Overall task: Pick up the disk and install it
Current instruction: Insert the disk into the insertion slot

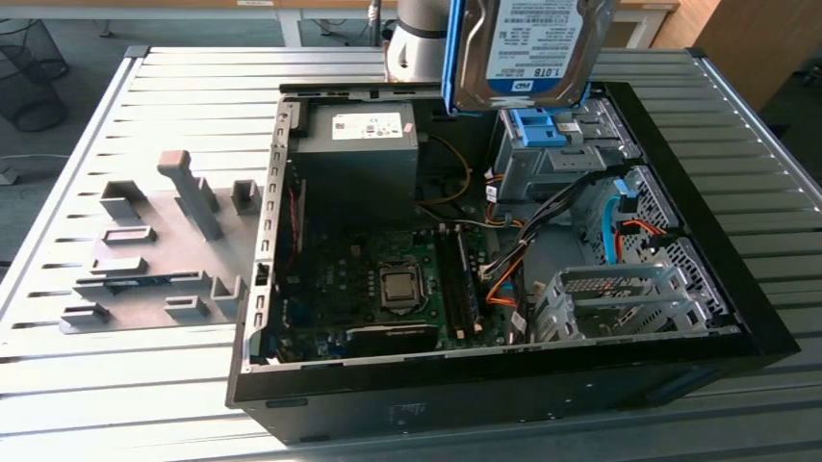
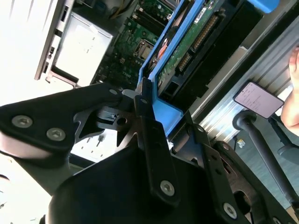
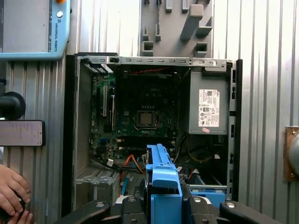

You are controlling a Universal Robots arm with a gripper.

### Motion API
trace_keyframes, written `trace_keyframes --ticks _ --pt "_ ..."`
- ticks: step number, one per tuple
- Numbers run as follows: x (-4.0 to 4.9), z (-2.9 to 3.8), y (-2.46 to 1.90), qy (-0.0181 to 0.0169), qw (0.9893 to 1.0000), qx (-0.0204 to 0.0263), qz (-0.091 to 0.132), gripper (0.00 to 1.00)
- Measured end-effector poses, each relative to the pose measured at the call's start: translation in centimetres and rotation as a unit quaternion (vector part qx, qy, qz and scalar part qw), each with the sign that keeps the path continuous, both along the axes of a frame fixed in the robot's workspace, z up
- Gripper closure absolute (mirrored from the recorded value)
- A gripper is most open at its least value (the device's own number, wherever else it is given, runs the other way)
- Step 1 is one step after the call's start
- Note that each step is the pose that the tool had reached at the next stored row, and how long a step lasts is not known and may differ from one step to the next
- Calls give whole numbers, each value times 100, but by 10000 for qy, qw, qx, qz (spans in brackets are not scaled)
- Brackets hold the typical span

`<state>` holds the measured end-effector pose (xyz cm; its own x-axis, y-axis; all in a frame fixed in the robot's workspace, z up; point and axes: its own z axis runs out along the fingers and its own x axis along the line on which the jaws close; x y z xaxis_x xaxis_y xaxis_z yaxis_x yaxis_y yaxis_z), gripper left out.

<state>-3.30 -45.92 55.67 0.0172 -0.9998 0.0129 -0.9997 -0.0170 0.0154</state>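
The disk (image 1: 526, 53), a flat rectangular silver hard drive with a white-and-blue label framed by a bright blue plastic caddy, is observed raised in the air. It is over the far end of the open black computer case (image 1: 719, 289), with its label turned toward the exterior camera. Below it stands the grey metal drive bay (image 1: 546, 164), topped with a blue plastic bracket (image 1: 533, 125). The pale grey robot arm (image 1: 418, 38) is seen just behind the disk, on the exterior view's left.

The black gripper (image 2: 161, 109) is found closed upon the caddy. In both wrist views its black fingers (image 3: 133, 207) are pressed against opposite sides of the blue frame. In the second wrist view, the green circuit board on the drive's underside is exposed.

Within the case, a grey box-shaped power supply (image 1: 360, 144) with a white sticker and a green motherboard (image 1: 372, 279) are recorded. The case lies on its side on a grey slatted metal table (image 1: 129, 385). A grey fixture plate with upright blocks (image 1: 154, 250) is located beside the case, on the exterior view's left. In the first wrist view, a person's hand (image 3: 11, 189) is seen near a dark flat handset (image 3: 21, 133).
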Motion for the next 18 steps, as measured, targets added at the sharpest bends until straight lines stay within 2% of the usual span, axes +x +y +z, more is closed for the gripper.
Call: trace_keyframes --ticks 1,5,8,13,18 --pt "0 -5 -17 0 10000 18 0 63" --pt "0 -23 -45 -1 9999 166 -16 63" --pt "0 -49 -107 -1 9998 169 -51 63" --pt "0 -86 -178 -3 9997 168 -167 63" --pt "0 -120 -307 -3 9997 169 -178 63"
